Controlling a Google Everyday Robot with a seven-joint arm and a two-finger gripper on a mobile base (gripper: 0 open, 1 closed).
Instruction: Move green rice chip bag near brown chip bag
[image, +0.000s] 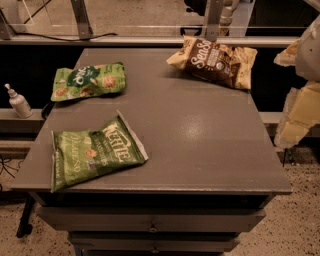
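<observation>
The Kettle bag (95, 152) could be taken for the rice bag (89, 81) by the gripper (300, 110), open, at far right.

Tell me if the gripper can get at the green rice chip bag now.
Probably yes: the green rice chip bag lies uncovered at far left, and the gripper, at the view's right edge, has bare tabletop between.

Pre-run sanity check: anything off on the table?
Nothing spilled. The green rice chip bag pokes past the left edge of the table; the Kettle bag lies askew at the front edge. The gripper is at right, beside the table.
</observation>
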